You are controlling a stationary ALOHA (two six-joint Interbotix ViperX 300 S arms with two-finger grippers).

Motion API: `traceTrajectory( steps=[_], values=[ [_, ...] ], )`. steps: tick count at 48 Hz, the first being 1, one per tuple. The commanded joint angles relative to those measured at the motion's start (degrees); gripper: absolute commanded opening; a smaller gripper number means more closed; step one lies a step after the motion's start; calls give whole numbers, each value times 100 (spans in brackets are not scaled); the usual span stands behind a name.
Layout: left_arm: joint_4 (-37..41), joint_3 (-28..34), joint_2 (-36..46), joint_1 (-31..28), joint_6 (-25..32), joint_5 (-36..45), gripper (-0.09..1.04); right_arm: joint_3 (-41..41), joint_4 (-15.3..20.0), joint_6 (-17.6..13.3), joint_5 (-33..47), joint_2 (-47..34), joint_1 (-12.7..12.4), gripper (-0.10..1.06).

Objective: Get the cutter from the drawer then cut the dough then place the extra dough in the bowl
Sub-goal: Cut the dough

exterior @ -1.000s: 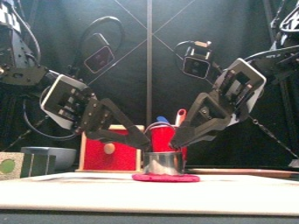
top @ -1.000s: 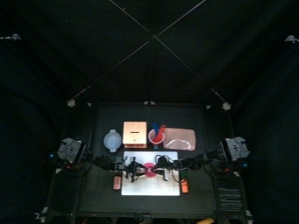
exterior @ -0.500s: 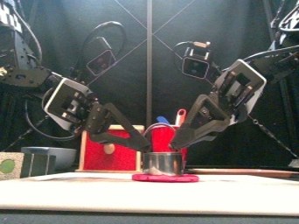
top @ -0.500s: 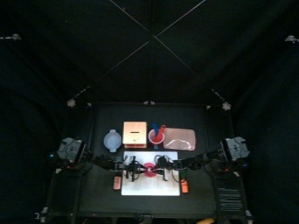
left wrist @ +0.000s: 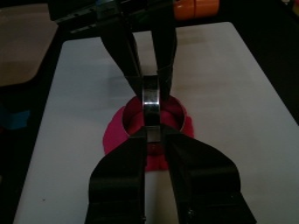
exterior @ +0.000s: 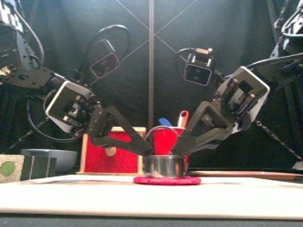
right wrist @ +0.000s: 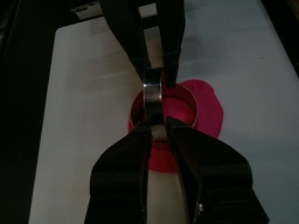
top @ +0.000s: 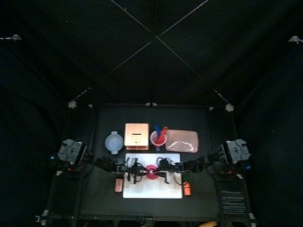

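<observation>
With the black table (top: 89, 199) read from above as a dial, 12 o'clock at the back curtain, a white rectangular cutting board (top: 154, 188) is seen at 6 o'clock. Behind it a row is set across the table's middle. A pale wooden box with a red drawer front (top: 136, 133) is placed at about 11 o'clock, and a flat pink tray (top: 183, 142) at 1 o'clock. A blue-grey bowl with two small handles (top: 112, 142) is found at 10 o'clock. A red cup (exterior: 167, 138) stands between box and tray, and a blue toy knife (exterior: 164, 122) and a red toy knife (exterior: 183, 116) are held upright in it.

The left gripper (left wrist: 152, 129) is brought in from 9 o'clock and the right gripper (right wrist: 158, 124) from 3 o'clock. They meet over the board's back half. Each pair of jaws is drawn almost together, with only a thin strip of metal pinched between them.

That metal belongs to the round metal cutter (exterior: 164, 165), which stands upright on a flat disc of pink-red dough (exterior: 166, 180). The dough lies on the board and shows all round the cutter's foot.
</observation>
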State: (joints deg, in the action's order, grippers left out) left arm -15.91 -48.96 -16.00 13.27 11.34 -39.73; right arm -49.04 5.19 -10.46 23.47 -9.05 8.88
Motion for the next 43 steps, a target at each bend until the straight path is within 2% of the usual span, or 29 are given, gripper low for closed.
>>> traceTrajectory(
  steps=[1,13,22,32,43],
  values=[
    [0,62,-26,-70,-26,176,51,-35,26,-44,-97,-70,-9,56],
    [-35,70,-176,-149,-44,334,42,-149,26,-44,-105,-114,-70,56],
    [-105,114,-369,-193,-70,343,41,-123,9,-44,-114,-281,-132,56],
    [-97,105,-396,-299,-352,413,41,-70,-9,-26,-114,-334,-185,56],
    [-70,149,-352,-387,-457,773,41,-53,-9,-9,-272,-316,-316,56]
  ],
)
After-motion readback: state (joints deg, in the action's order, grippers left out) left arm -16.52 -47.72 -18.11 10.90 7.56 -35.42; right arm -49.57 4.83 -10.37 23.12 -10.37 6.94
